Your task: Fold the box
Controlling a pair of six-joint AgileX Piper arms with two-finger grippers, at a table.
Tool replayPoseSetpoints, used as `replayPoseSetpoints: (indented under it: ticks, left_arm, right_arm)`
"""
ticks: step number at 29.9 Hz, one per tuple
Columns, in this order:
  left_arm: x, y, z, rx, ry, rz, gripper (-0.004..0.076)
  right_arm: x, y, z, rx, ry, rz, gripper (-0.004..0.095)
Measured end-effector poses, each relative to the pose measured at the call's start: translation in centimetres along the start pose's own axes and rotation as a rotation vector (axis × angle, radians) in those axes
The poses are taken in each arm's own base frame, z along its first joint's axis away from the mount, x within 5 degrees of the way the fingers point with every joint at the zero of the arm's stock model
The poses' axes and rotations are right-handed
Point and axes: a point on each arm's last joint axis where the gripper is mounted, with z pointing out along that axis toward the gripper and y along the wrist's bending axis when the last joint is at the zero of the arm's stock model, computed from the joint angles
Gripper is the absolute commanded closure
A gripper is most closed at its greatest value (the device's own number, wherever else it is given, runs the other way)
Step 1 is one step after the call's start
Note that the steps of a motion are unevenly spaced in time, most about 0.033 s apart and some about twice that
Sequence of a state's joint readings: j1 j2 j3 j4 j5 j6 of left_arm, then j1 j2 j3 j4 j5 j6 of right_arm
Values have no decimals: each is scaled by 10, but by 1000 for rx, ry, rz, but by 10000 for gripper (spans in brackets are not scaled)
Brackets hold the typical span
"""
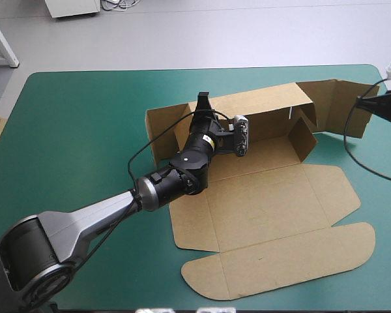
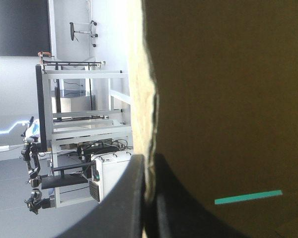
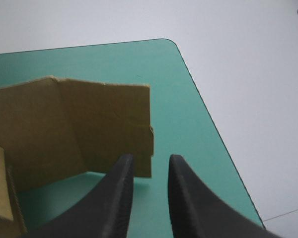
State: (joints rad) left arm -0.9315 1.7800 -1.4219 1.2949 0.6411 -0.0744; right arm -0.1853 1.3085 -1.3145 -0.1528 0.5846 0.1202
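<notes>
One brown box [image 1: 274,156] on the teal-green cover [image 1: 78,130], right of the table's middle: back wall [image 1: 260,107] raised, lid [image 1: 260,208] flat toward the near edge. Left gripper [image 2: 149,161] pinching that wall's top edge near its left end. Right gripper [image 3: 149,158] near the far right corner, fingers slightly spread, gripping nothing, just beside the box's end flap [image 3: 104,124].

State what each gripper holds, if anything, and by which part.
The left gripper is shut on the box, pinching the top edge of its raised far wall. The right gripper is open, holding nothing.
</notes>
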Motion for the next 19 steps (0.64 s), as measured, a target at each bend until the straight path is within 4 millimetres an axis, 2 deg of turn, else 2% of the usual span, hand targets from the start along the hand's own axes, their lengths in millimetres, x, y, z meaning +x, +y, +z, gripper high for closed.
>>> replayPoseSetpoints:
  ticks: [4, 8, 13, 15, 19]
  left_arm:
    - [-2, 0, 0, 0, -17, -4, 734]
    - [-3, 0, 0, -6, -34, 9, 734]
    - [-4, -1, 1, -8, -37, 18, 734]
    - [-4, -1, 1, -8, -37, 18, 734]
    - [-4, -1, 1, -10, -38, 21, 734]
  right_arm:
    - [-25, -11, 14, -41, -17, 53, 788]
    - [-42, -29, 31, -69, -34, 97, 929]
    - [-57, -54, 57, -126, -73, 176, 929]
    - [-56, -61, 75, -149, -60, 200, 929]
    - [-41, -69, 120, -178, 34, 198, 928]
